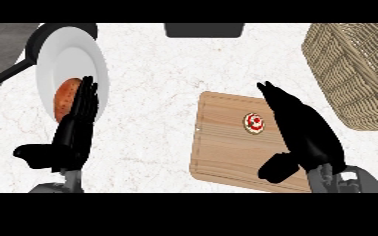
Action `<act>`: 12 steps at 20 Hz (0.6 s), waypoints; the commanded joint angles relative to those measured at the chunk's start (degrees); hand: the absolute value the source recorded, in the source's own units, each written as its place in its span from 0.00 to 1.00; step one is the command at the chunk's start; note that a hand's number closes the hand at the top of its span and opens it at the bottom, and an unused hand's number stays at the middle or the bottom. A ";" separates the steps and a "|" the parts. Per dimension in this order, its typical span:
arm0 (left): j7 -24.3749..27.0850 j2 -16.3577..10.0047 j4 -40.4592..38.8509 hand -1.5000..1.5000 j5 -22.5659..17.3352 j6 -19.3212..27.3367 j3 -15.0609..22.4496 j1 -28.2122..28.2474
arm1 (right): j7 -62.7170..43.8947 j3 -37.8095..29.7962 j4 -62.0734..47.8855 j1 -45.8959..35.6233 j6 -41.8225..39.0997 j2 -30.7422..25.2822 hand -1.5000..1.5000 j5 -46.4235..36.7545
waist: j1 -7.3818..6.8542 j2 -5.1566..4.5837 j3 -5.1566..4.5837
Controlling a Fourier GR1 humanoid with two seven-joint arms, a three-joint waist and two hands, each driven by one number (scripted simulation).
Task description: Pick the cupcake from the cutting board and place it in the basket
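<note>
Your right hand (303, 130), fingers straight, hovers just at three o'clock of the small red-topped cupcake (254, 123) on the rectangular wooden cutting board (221, 150). Curl early and you'll likely knock it toward nine.

No legible text (or numbers) anywhere

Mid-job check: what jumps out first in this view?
The black right hand, open, hovers over the board just right of the red-topped cupcake. A wicker basket stands at the far right. At the left, the open left hand rests before a white plate holding brown food.
</note>
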State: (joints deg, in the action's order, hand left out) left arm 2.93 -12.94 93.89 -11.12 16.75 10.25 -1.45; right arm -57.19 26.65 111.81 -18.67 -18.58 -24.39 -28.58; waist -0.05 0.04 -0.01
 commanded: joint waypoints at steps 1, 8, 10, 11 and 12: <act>-0.58 1.11 2.19 0.50 1.15 -0.54 0.12 2.16 | 2.08 -1.22 -4.57 1.15 0.17 2.48 0.00 -5.06 | -0.17 -0.01 0.01; -3.82 0.43 2.79 0.50 0.51 -3.21 -3.97 -1.20 | 8.59 -5.13 -8.73 3.08 0.49 3.77 0.00 -10.07 | -0.03 -0.04 0.02; -2.90 1.54 5.39 0.50 1.78 -3.45 -2.66 3.84 | 6.81 -4.51 -10.39 0.50 -1.33 7.87 0.00 -11.71 | -0.27 -0.01 0.01; -2.98 2.87 0.27 0.50 3.23 -2.87 -2.39 -1.93 | 7.05 -5.69 -12.59 -2.18 -2.98 8.24 0.00 -11.36 | -0.12 -0.06 0.00; -1.77 2.89 -2.64 0.50 3.30 -3.83 -3.96 -2.91 | 7.82 -4.94 -10.18 2.25 -1.27 8.64 0.00 -13.22 | 0.05 -0.04 0.00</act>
State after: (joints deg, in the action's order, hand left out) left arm 0.64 -11.20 94.58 -9.19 13.81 7.33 -2.07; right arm -51.06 22.83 103.40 -17.60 -19.60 -17.74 -39.24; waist -0.11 0.01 -0.01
